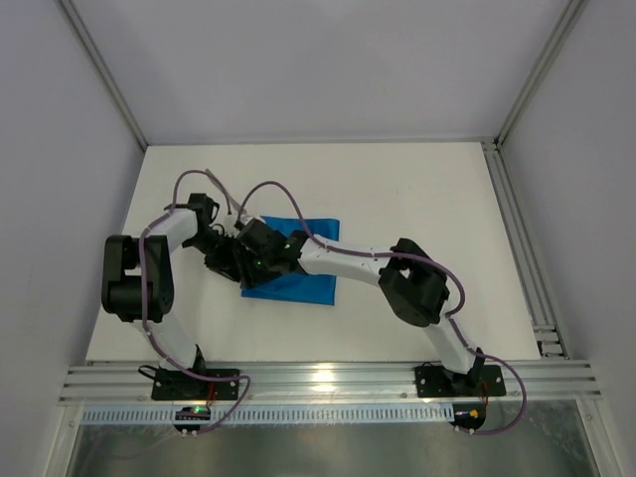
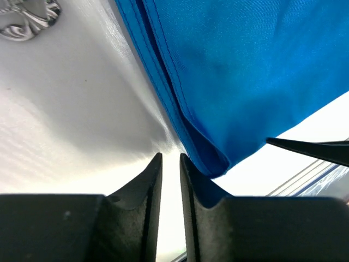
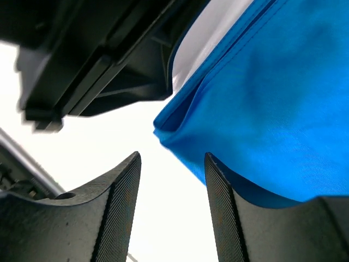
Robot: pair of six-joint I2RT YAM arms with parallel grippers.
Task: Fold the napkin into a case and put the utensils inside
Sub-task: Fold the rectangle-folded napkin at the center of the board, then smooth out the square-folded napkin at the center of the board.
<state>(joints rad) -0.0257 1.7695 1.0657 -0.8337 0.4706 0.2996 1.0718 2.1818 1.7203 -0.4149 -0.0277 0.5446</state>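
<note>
The left hand (image 2: 170, 161) is squeezed almost shut, with only a thin strip of white bench (image 2: 82, 109) showing between its two fingers. It is not holding anything. Just to the right of it, touching the outside of one finger, is a corner of the blue napkin (image 2: 245, 71). At that corner you can see more than one layer of cloth, one on top of the other.

The right hand (image 3: 172, 158) is loose and spread apart, with nothing in it. The same napkin corner sits just past its fingertips, and the cloth edge runs along by one finger. The two hands are very close, both at the near left corner of the napkin.

From above, the napkin lies flat in the middle of the bench, a bit to the left.

I think the folding step is on now. The cloth looks folded once, but it is not a thin case yet. Next, one hand has to get its fingers around that corner, top and bottom, and pinch all the layers together.

A shiny silver bit (image 2: 27, 19) shows far left of the napkin. It may be a fork or knife, but I cannot tell.
</note>
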